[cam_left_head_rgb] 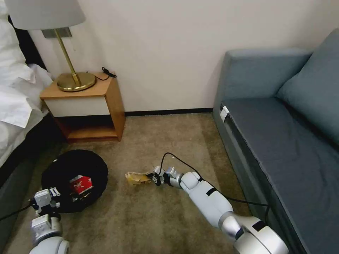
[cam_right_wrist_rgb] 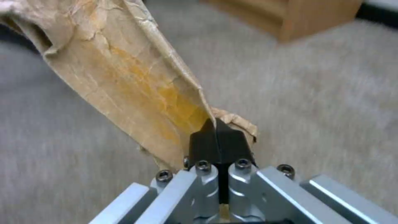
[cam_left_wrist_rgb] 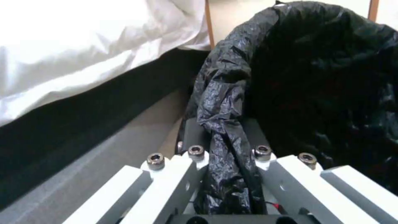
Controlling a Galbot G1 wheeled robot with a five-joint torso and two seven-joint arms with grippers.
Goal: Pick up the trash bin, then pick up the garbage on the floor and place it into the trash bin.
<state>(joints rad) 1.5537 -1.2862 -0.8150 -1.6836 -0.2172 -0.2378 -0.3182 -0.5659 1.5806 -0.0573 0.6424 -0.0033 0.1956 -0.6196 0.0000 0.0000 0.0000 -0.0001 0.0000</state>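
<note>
Open carpet (cam_left_head_rgb: 148,218) between right claw (cam_left_head_rgb: 152,177) and trash bin (cam_left_head_rgb: 63,165); nothing blocks that gap. Sofa (cam_left_head_rgb: 282,141) walls off the side behind right claw. Nightstand (cam_left_head_rgb: 88,106) stands beyond the bin; bed (cam_left_head_rgb: 14,106) crowds close beside left claw (cam_left_head_rgb: 54,192).

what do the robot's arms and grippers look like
Both arms are glossy white with rounded silver-grey joints. The right arm has black bands and a black cable looping along it. The right gripper has black pointed tips on silver ribbed metal links with dark hex bolts. The left gripper is built alike.
</note>
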